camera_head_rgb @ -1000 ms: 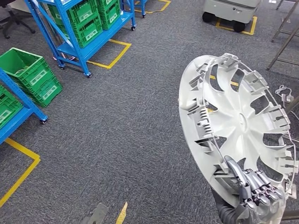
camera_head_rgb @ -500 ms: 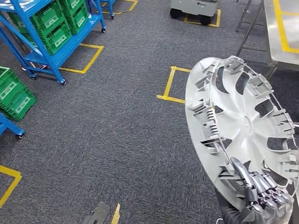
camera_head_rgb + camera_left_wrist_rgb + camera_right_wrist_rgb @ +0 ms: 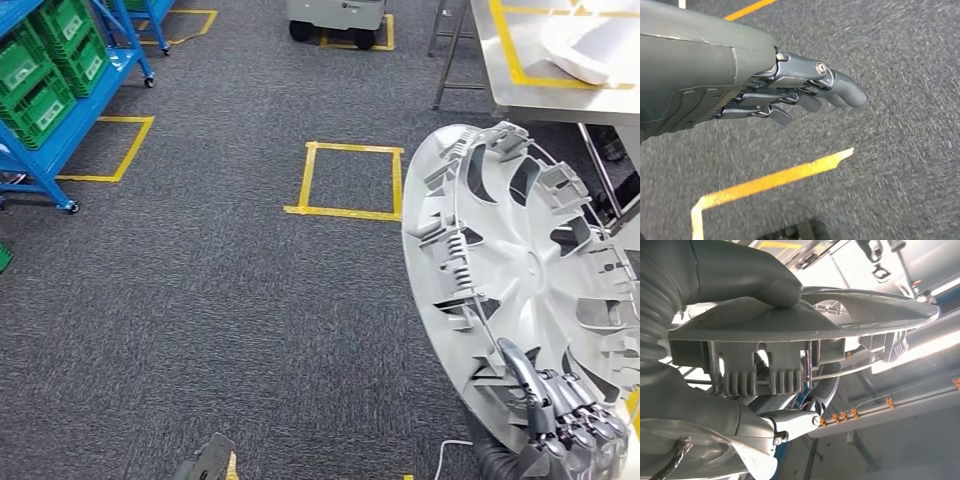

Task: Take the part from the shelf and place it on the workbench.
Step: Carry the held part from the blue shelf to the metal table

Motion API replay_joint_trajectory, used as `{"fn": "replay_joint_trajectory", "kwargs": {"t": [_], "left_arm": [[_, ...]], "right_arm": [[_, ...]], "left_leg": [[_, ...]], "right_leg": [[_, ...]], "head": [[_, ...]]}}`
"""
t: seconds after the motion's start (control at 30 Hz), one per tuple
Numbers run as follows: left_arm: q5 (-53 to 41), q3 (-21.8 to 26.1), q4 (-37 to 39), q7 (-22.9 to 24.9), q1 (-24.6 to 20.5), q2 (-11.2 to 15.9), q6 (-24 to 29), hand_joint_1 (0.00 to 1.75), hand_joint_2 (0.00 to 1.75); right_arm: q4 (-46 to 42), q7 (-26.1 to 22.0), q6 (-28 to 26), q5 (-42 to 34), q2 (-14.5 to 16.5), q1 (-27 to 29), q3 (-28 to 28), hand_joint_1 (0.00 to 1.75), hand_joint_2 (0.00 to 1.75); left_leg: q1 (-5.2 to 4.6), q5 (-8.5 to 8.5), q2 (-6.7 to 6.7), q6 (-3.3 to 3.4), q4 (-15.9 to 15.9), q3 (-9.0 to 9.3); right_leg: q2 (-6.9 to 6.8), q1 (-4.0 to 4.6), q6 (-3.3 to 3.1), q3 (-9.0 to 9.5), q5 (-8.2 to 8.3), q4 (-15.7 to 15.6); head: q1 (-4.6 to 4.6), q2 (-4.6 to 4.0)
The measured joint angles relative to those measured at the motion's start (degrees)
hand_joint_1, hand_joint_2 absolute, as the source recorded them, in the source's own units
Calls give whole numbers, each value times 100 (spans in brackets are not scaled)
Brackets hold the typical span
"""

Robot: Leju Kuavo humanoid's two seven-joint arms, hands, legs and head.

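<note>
Grey carpet [image 3: 226, 300] marked with yellow tape squares runs between me and the metal counter [image 3: 528, 95], which I'll use as my landmark. I've got the part [image 3: 521, 270], a pale wheel cover, carried short of the counter's near edge and not yet over it. My right hand [image 3: 570, 420] grips its lower rim, thumb on one face and fingers curled around the clip ribs on the other; I judge that edge-on hold keeps the wide disc upright and clear of my legs while walking. My left hand [image 3: 806, 92] hangs over the carpet with its fingers loosely bent, holding nothing. Blue shelving with green crates [image 3: 45, 70] stands well apart from the counter, across the carpet. Another pale piece [image 3: 577, 65] already lies on the counter.
</note>
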Motion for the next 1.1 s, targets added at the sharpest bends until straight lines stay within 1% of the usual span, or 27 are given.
{"fn": "replay_joint_trajectory", "kwargs": {"t": [0.07,0.1,0.13,0.2,0.23,0.27,0.3,0.33,0.37,0.4,0.47,0.5,0.57,0.6,0.63,0.67,0.7,0.73,0.77,0.8,0.83,0.87,0.9,0.97,1.0,1.03,1.1], "left_arm": [[2,-1,1,-1,-8,-5,7,0,175],[3,-1,1,-1,-11,-10,9,0,175],[4,-2,1,-2,-15,-16,11,0,175],[7,-5,1,-2,-5,-22,10,0,175],[7,-7,1,-2,7,-22,9,0,175],[8,-9,1,-2,20,-20,8,0,175],[8,-11,1,-2,26,-18,9,0,175],[9,-13,1,-2,25,-18,9,0,175],[9,-14,1,-2,20,-22,9,0,175],[9,-16,1,-2,14,-26,9,0,175],[9,-20,1,-2,6,-24,13,0,175],[10,-21,1,-2,4,-21,16,0,175],[12,-22,1,-2,-4,-21,21,0,175],[13,-22,1,-2,-10,-23,22,0,175],[13,-23,1,-2,-16,-26,23,0,175],[13,-24,1,-2,-17,-28,23,0,175],[13,-25,1,-3,-12,-30,24,0,175],[13,-26,1,-3,-1,-30,24,0,175],[13,-27,1,-3,13,-30,23,0,175],[13,-28,1,-3,24,-30,22,0,175],[13,-30,1,-2,30,-31,22,0,175],[13,-30,1,-2,29,-32,22,0,175],[13,-31,1,-2,25,-32,22,0,175],[13,-31,5,-3,21,-9,22,0,175],[14,-32,7,-4,21,-1,22,0,175],[16,-32,9,-5,19,6,22,0,175],[24,-33,9,-7,3,-15,22,0,175]], "right_arm": [[-9,18,0,1,0,11,2,175,175],[-14,24,0,0,0,20,3,175,175],[-18,27,0,-1,0,19,3,175,175],[-21,28,0,-1,0,7,3,175,175],[-21,28,0,0,0,0,3,175,175],[-21,28,0,1,0,2,3,175,175],[-21,30,0,1,0,7,4,175,175],[-21,32,0,1,0,12,4,175,175],[-21,33,0,0,0,14,5,175,175],[-22,34,0,0,0,13,5,175,175],[-27,37,0,1,0,2,8,175,175],[-31,42,0,0,0,-3,11,175,175],[-40,54,0,-2,0,0,18,175,175],[-43,58,0,-1,0,4,20,175,175],[-45,60,0,-1,0,5,21,175,175],[-46,61,0,-1,0,4,22,175,175],[-47,62,0,0,0,3,23,175,175],[-47,62,0,-1,0,0,23,175,175],[-47,62,0,-1,0,1,23,175,175],[-47,63,0,-1,0,2,23,175,175],[-47,63,0,-2,0,3,23,175,175],[-47,64,0,-2,0,5,23,175,175],[-48,64,0,-3,0,5,23,175,175],[-48,60,0,-2,0,0,22,175,175],[-48,56,0,-3,0,-2,22,175,175],[-49,52,0,-3,1,0,21,175,175],[-55,46,0,-5,3,12,20,175,175]], "left_leg": [[3,6,93,10,-87,15],[16,32,155,25,-126,21],[31,59,229,41,-165,28],[42,85,381,58,-202,30],[40,85,461,60,-201,23],[37,82,546,59,-200,20],[37,79,628,55,-198,20],[39,73,702,47,-197,22],[45,63,768,32,-192,30],[49,48,825,9,-183,43],[26,8,916,-61,-144,58],[9,-3,958,-91,-127,62],[1,-16,1050,-138,-110,71],[14,-51,1037,-166,-88,71],[30,-140,951,-193,7,41],[42,-284,826,-216,204,-36],[51,-478,671,-229,530,-176],[52,-677,566,-229,943,-363],[49,-817,519,-221,1322,-544],[43,-862,497,-202,1572,-672],[33,-786,485,-168,1608,-707],[17,-606,459,-115,1420,-642],[-9,-367,391,-40,1068,-501],[-55,-24,150,140,374,-209],[-76,40,59,204,164,-122],[-86,35,22,244,70,-85],[-75,54,123,227,-61,-52]], "right_leg": [[105,-21,75,-71,37,-11],[63,-17,107,-108,13,15],[-49,-10,137,-181,-73,131],[-385,-6,185,-451,-415,704],[-492,-17,210,-632,-604,1103],[-547,-33,235,-776,-722,1430],[-579,-50,259,-842,-746,1596],[-605,-70,280,-796,-663,1536],[-650,-89,299,-624,-489,1237],[-758,-102,319,-384,-312,805],[-957,-89,295,6,-121,131],[-1005,-75,261,76,-115,6],[-902,-56,161,55,-121,12],[-847,-58,121,45,-114,16],[-788,-63,78,38,-105,15],[-729,-70,38,37,-93,10],[-669,-71,11,33,-84,9],[-601,-64,-9,26,-78,11],[-525,-51,-22,21,-72,12],[-442,-34,-29,18,-68,13],[-358,-14,-36,19,-64,15],[-276,9,-41,23,-60,15],[-197,30,-47,28,-56,15],[-61,53,-49,20,-47,20],[-1,44,-37,3,-38,22],[51,30,-17,-22,-26,23],[122,13,38,-81,-4,16]], "head": [[-10,0],[-5,0],[10,0],[45,0],[61,0],[61,0],[61,0],[62,0],[61,0],[63,0],[70,0],[71,0],[62,0],[60,0],[51,0],[43,0],[34,0],[28,0],[28,0],[27,0],[28,0],[27,0],[27,0],[41,0],[42,0],[42,0],[30,1]]}}
